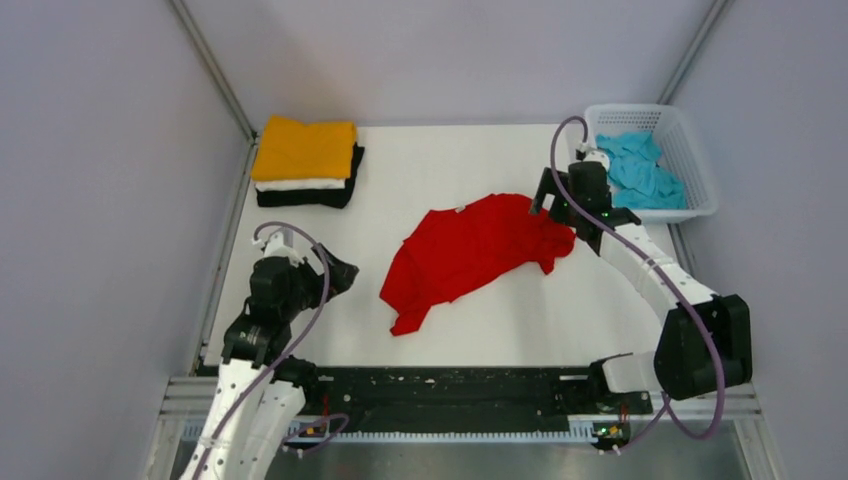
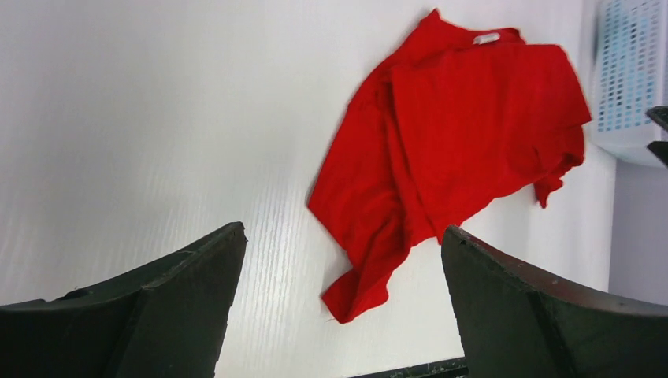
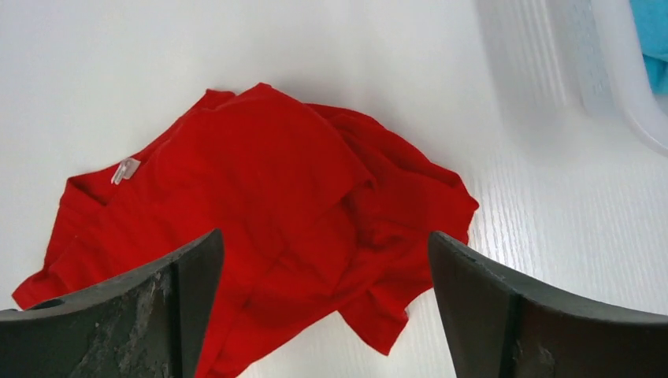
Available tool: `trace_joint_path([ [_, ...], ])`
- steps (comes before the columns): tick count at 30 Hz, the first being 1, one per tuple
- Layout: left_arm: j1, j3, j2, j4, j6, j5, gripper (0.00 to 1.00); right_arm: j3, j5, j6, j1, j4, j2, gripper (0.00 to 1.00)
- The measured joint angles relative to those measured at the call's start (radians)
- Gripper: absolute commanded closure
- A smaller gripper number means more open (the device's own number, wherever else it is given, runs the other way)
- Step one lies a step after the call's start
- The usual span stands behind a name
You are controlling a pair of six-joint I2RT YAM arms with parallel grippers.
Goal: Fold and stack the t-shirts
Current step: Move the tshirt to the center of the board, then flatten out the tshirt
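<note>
Lying crumpled on the white bench (image 1: 450, 160), the red t-shirt (image 1: 470, 255) is spreading directly beneath and ahead of the right fingers (image 3: 118, 315), which are standing wide apart and grasping nothing. The left fingers (image 2: 142, 315) are likewise gaping, empty, and hovering over bare bench, with the red t-shirt lying ahead of them and to their right. Well apart from the left fingers, the orange-yellow t-shirt (image 1: 305, 148) is resting folded on the white t-shirt (image 1: 300, 184) and the black t-shirt (image 1: 310, 198). Just to the right of the right fingers, the light blue t-shirt (image 1: 640, 170) is sitting bunched in the basket (image 1: 655, 110).
</note>
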Motion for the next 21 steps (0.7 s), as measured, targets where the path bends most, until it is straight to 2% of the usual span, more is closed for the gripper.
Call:
trace_joint_path([
  [4, 0.000, -0.061, 0.076, 0.026, -0.016, 0.054, 0.01, -0.050, 0.080, 0.000, 0.080, -0.004, -0.069, 0.01],
  [8, -0.013, -0.184, 0.133, 0.097, -0.048, 0.163, 0.01, -0.165, 0.082, 0.020, 0.274, 0.035, -0.188, 0.02],
  [11, -0.070, -0.249, 0.184, 0.142, -0.079, 0.214, 0.01, -0.264, 0.026, 0.066, 0.430, 0.087, -0.199, 0.03],
  [13, -0.162, -0.270, 0.213, 0.179, -0.102, 0.214, 0.03, -0.307, -0.009, 0.092, 0.510, 0.114, -0.166, 0.03],
  [16, -0.306, -0.276, 0.271, 0.250, -0.135, 0.199, 0.17, -0.294, -0.017, 0.105, 0.602, 0.125, -0.070, 0.03],
  [18, -0.366, -0.275, 0.320, 0.289, -0.149, 0.175, 0.22, -0.238, 0.008, 0.101, 0.651, 0.108, 0.016, 0.05],
  [21, -0.418, -0.265, 0.407, 0.337, -0.175, 0.132, 0.24, -0.108, 0.051, 0.087, 0.697, 0.092, 0.158, 0.06],
])
